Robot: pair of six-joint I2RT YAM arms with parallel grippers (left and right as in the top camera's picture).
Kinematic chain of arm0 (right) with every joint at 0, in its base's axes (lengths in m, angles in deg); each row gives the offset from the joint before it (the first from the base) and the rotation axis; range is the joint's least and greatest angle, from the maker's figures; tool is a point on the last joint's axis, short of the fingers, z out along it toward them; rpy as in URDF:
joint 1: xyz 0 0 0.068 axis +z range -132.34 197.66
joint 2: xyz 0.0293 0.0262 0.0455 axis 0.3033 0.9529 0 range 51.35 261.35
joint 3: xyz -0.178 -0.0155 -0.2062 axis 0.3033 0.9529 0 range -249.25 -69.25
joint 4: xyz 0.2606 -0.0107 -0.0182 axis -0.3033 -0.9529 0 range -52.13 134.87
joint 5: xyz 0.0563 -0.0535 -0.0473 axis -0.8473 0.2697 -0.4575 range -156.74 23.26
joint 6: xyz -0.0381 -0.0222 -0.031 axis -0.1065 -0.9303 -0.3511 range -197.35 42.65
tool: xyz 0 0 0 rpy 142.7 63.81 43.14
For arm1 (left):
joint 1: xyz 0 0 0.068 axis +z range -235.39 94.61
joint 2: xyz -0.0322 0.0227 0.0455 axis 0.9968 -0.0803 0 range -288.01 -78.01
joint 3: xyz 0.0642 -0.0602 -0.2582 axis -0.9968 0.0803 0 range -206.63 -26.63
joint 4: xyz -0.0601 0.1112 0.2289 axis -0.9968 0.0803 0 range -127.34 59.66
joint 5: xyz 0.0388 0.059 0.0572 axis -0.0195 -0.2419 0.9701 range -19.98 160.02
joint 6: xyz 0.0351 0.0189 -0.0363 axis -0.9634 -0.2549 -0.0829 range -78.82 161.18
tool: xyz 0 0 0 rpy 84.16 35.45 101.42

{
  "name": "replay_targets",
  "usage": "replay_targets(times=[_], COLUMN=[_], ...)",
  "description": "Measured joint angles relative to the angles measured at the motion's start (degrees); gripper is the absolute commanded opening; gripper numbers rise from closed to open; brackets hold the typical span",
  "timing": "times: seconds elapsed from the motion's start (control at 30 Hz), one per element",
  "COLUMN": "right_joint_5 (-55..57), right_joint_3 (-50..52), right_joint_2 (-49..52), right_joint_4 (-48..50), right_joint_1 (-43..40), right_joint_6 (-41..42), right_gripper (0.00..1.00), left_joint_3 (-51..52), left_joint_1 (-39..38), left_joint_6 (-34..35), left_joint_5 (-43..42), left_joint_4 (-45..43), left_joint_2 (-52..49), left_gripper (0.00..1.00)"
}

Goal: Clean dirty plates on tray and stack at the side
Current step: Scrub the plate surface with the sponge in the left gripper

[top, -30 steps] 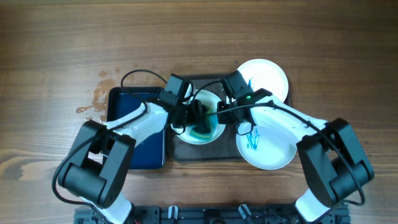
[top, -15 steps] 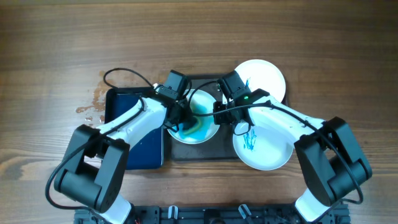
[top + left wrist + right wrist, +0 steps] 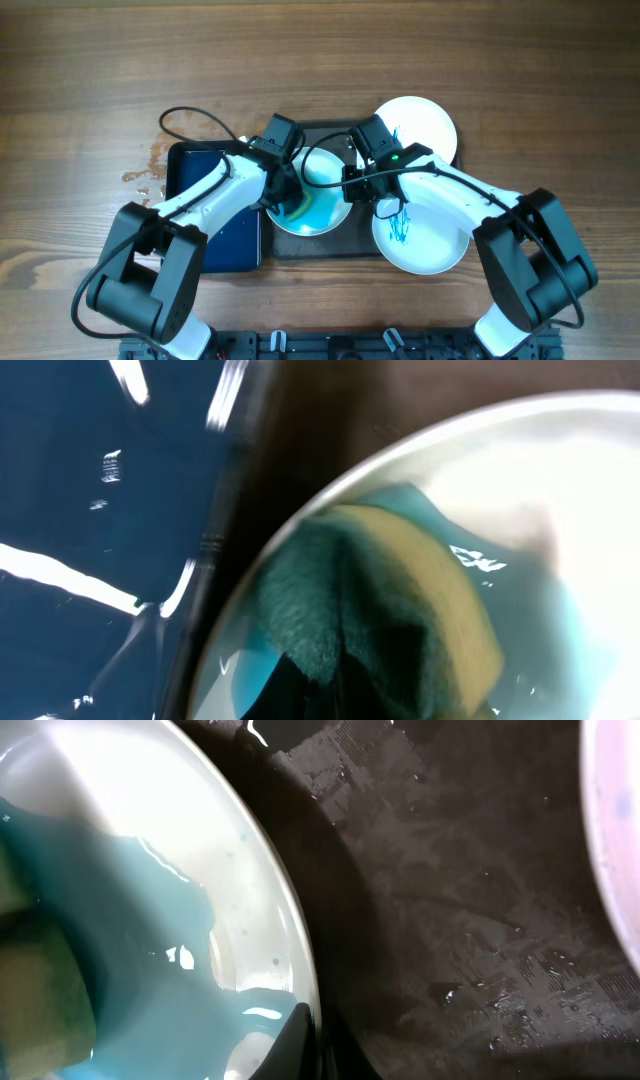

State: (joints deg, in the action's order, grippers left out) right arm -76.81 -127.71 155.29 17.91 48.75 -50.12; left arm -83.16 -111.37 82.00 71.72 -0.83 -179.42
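Note:
Three white plates lie on the dark tray (image 3: 345, 247). The middle plate (image 3: 322, 180) is smeared with blue liquid; it shows in the left wrist view (image 3: 560, 480) and the right wrist view (image 3: 150, 830). My left gripper (image 3: 288, 198) is shut on a green and yellow sponge (image 3: 400, 610) pressed on the plate's left part. My right gripper (image 3: 350, 185) is shut on that plate's right rim (image 3: 305, 1010). A scribbled plate (image 3: 425, 235) lies at the front right. Another plate (image 3: 425, 125) lies at the back right with blue marks at its left edge.
A smaller dark blue tray (image 3: 215, 215) lies left of the dark tray and shows in the left wrist view (image 3: 90, 510). A stain (image 3: 150, 160) marks the wooden table at its back left. The dark tray's wet floor shows in the right wrist view (image 3: 470, 890).
My left gripper has dragged the sponge from the plate's middle toward its left side, spreading blue liquid. The right gripper has stayed on the rim.

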Motion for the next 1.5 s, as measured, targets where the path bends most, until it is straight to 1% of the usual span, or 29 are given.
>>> replay_targets(times=[0.1, 0.2, 0.23, 0.27, 0.37, 0.47, 0.57, 0.63, 0.7, 0.77, 0.83, 0.97, 1.07, 1.3, 1.5], right_joint_5=[0.4, 1.6, 2.3, 2.9, 3.8, 3.9, 3.9, 3.9, 3.9, 3.9, 4.2, 4.3, 4.3, 3.9, 3.9], right_joint_3=[0.0, 0.0, 0.0, 0.0, 0.0, 0.0, 0.0, 0.0, 0.0, 0.0, 0.0, 0.0, 0.0, -0.2, -0.2], right_joint_2=[0.0, 0.0, 0.0, -0.1, -0.2, -0.2, -0.2, -0.2, -0.2, -0.2, -0.2, -0.2, -0.2, 0.0, 0.0], right_joint_4=[-0.6, -1.2, -1.3, -1.4, -1.6, -1.6, -1.6, -1.6, -1.6, -1.4, -1.1, -0.7, 0.0, 0.8, 0.8], right_joint_1=[-0.2, -0.7, -1.0, -1.2, -1.6, -1.6, -1.6, -1.6, -1.6, -1.6, -1.6, -1.6, -1.5, -0.9, -0.9], right_joint_6=[0.0, 0.0, -0.2, -0.3, -0.9, -1.2, -1.4, -1.4, -1.4, -1.4, -1.3, -1.3, -1.0, 0.2, 0.4], right_gripper=[0.04, 0.04, 0.04, 0.04, 0.04, 0.04, 0.04, 0.04, 0.04, 0.04, 0.04, 0.04, 0.04, 0.04, 0.04], left_joint_3=[0.1, 0.1, 0.1, 0.0, 0.0, 0.1, 0.4, 0.8, 1.2, 1.4, 1.4, 1.4, 1.2, 0.7, 0.3], left_joint_1=[-0.6, -1.4, -1.5, -1.5, -1.4, -1.7, -2.9, -3.5, -3.9, -4.1, -4.3, -4.6, -4.5, -2.2, -1.1], left_joint_6=[-6.6, -13.1, -17.2, -19.5, -24.6, -27.0, -27.6, -27.0, -24.7, -22.8, -20.1, -16.5, -13.3, -11.1, -10.5], left_joint_5=[-1.9, -5.5, -8.9, -11.2, -19.1, -26.4, -32.2, -34.6, -35.5, -34.8, -32.3, -27.7, -22.5, -13.6, -1.9], left_joint_4=[0.0, 0.5, 0.6, 0.6, -0.9, -4.0, -8.6, -11.9, -15.7, -17.6, -19.3, -19.6, -19.5, -20.1, -21.9], left_joint_2=[0.0, 0.0, 0.0, -0.1, -0.8, -2.2, -3.5, -4.0, -4.4, -4.5, -4.5, -4.3, -3.7, -3.2, -3.2], left_gripper=[0.04, 0.04, 0.04, 0.04, 0.04, 0.04, 0.04, 0.04, 0.04, 0.04, 0.04, 0.04, 0.04, 0.04, 0.04])
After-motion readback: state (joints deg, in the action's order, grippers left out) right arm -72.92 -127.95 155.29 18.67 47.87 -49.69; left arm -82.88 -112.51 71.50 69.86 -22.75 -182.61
